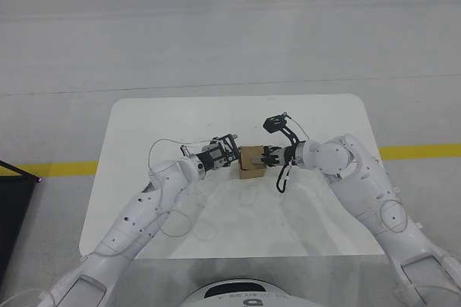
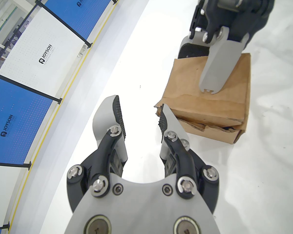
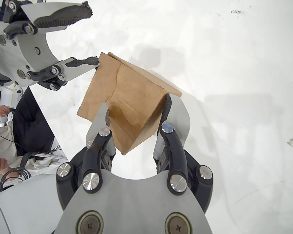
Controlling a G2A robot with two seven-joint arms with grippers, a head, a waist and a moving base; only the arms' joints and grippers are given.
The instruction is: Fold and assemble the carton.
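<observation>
Left end effector (image 2: pixel 139 105): open. Its two fingers stand well apart with bare counter (image 1: pixel 161 130) showing between them. It holds nothing. The tip of the finger nearer the carton (image 2: pixel 164 115) touches the carton's (image 2: pixel 185 83) corner at the ragged end of the top flap. The other finger (image 2: pixel 112 113) is clear of the carton, on the side away from it. In the top view this end effector lies just beside the carton, on its left.

Carton: brown cardboard, box-shaped, resting on the counter near its middle, between the two end effectors. The top panel is folded down. Along the side facing the left end effector it stands slightly proud of the body, with a dark gap and torn edges beneath it. Creases are visible across the upper face.

Right end effector (image 3: pixel 136 104): closed on the carton. The end of the carton away from the left end effector sits between its fingers. One finger (image 3: pixel 100 120) lies flat across the upper face, reaching toward the middle of the panel. The other finger (image 3: pixel 175 113) presses its dark pad against the opposite side of the carton, at the far edge. Both fingers are in contact with the cardboard. In the top view this end effector sits hard against the carton, on its right.
</observation>
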